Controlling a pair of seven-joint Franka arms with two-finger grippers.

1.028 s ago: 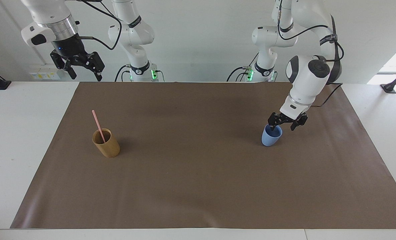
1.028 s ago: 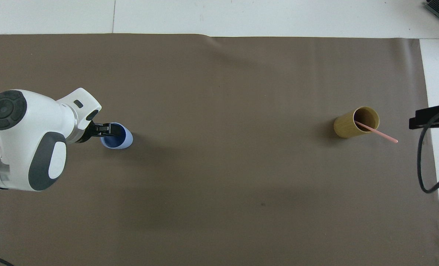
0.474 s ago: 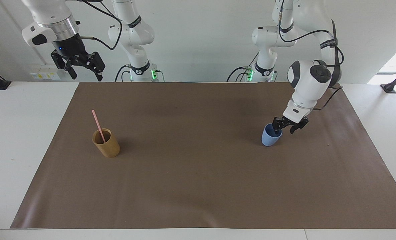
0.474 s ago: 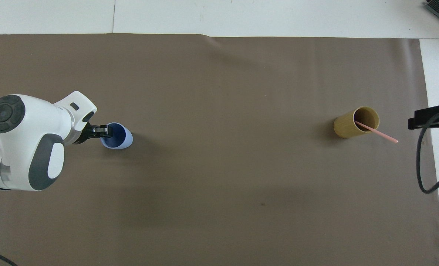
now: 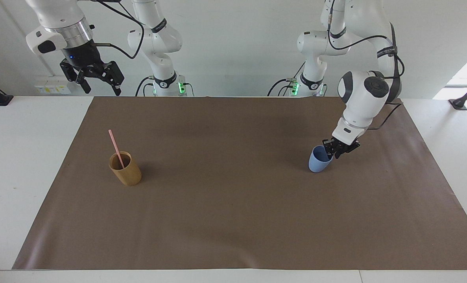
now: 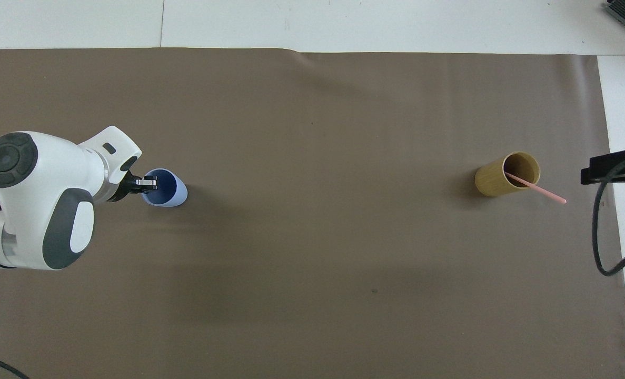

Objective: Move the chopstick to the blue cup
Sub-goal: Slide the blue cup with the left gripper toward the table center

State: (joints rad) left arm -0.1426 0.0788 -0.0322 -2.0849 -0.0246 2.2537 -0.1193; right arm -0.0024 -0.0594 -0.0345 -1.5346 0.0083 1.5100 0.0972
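Pink chopstick stands slanted in the tan cup toward the mat's right-arm end, top tipped toward that end. Right gripper, open and empty, waits high over that corner, much the nearer. Left gripper is pinched on the blue cup's rim, well apart at the other end.

Chopstick: pale pink, plain, no pattern.
Blue cup: light blue outside, matte, a darker blue inside.
Tan cup: tan-brown like bamboo, dark brown in the hollow.
Mat: one flat brown colour, no pattern.
Table: white.
Left gripper: black fingers, on a white arm with dark grey caps.
Right gripper: black, below a silver ring and a white arm.
Cables: black.
Arm bases: white, with small green lights.
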